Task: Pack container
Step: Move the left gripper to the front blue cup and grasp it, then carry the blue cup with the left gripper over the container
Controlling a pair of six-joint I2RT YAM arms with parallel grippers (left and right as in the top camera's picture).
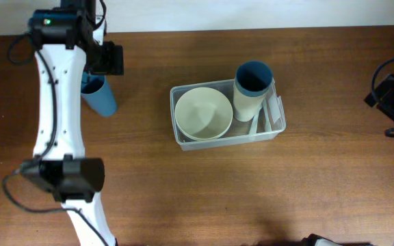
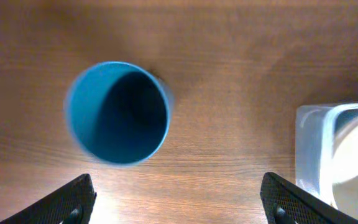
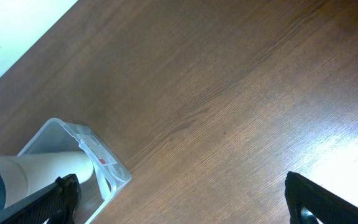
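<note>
L gripper (image 2: 178, 186) jaws wide apart, arm aimed straight down beside blue cup (image 2: 118, 112).

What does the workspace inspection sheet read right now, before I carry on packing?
Surface: wooden table, no spills seen.
Job's things: clear container holds cream bowl and cream cup with blue inside; blue cup stands outside, to its left.
Clutter: nothing seen.
Grippers: left gripper open over blue cup, holding nothing; right gripper open, empty.
Cables: black cable loops beside left arm, away from the container.
Surroundings: white strip beyond table's far edge.
</note>
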